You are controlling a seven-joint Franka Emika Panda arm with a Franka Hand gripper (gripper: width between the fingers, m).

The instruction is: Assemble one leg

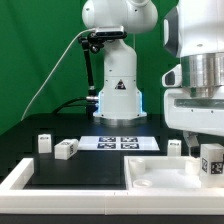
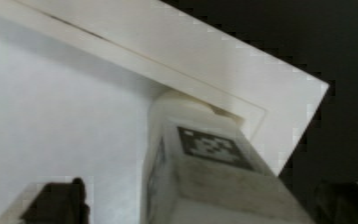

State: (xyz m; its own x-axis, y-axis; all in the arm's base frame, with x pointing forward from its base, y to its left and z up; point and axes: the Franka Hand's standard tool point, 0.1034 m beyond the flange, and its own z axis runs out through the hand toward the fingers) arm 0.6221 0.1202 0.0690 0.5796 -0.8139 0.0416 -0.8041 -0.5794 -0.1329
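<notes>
A white leg with a black-and-white tag stands upright at a corner of the large white panel. In the exterior view the leg is at the right edge, on the panel. My gripper hangs right over the leg, with its jaws on either side. In the wrist view the dark finger is clearly apart from the leg, with white panel showing between them. The other finger is lost against the dark background. The jaws look open around the leg.
Three more legs lie on the black table: two at the exterior view's left and one near my gripper. The marker board lies mid-table before the robot base. A white rim borders the front left.
</notes>
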